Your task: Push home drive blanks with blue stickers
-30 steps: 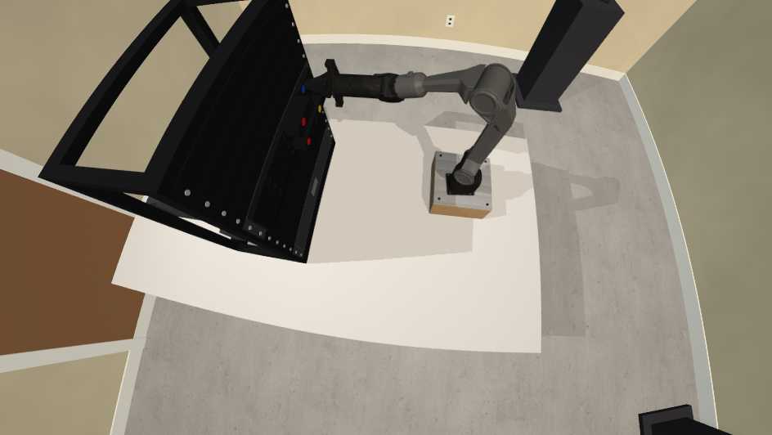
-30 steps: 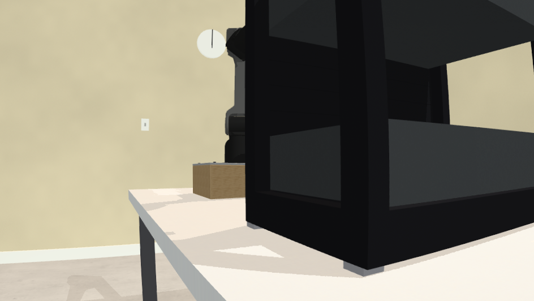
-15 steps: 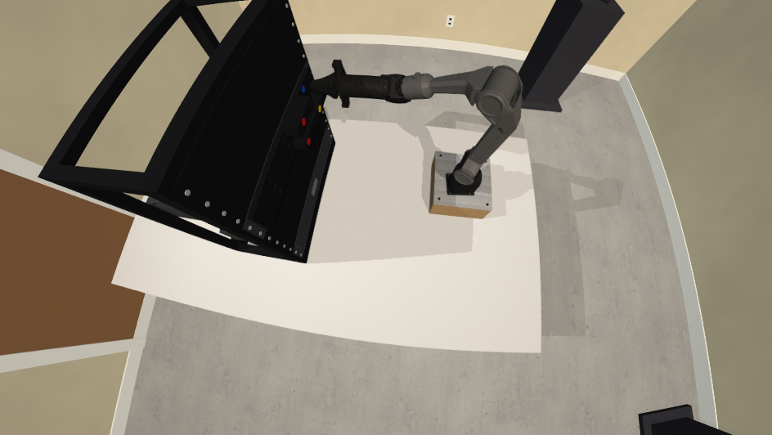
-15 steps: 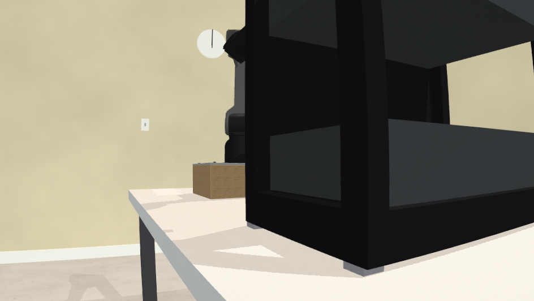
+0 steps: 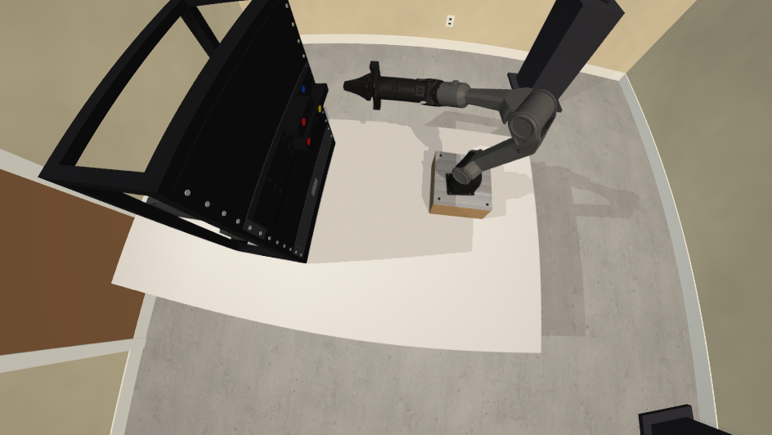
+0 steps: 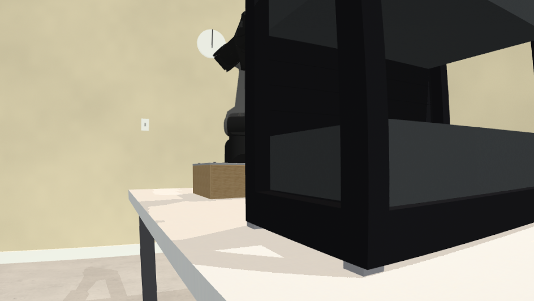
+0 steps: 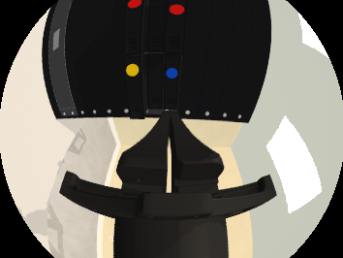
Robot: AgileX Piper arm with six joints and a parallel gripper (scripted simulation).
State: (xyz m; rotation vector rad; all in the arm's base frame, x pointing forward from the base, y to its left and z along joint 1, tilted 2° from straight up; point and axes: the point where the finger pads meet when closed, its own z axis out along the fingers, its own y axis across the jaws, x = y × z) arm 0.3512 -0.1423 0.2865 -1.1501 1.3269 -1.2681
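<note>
Blue-sticker blank [image 5: 302, 89]: on the chassis front of the rack [image 5: 59, 172], at 10 o'clock in the top view; yellow-sticker blank [image 5: 320, 108] juts beside it, two red stickers [image 5: 303, 122] below.

Top view: gripper [image 5: 347, 85] pinched fully shut, holding nothing, apart from the front at 3 o'clock of the blue.

Exterior view: rack feet on the table [image 6: 179, 239]; stickers hidden.

Wrist view: here too all four stickers face the camera, blue [image 7: 171, 74] at 12 o'clock above the fingertips.

Risk: whether the blue blank sits flush cannot be told; an off-centre re-push could nudge the yellow blank or shift the rack.
</note>
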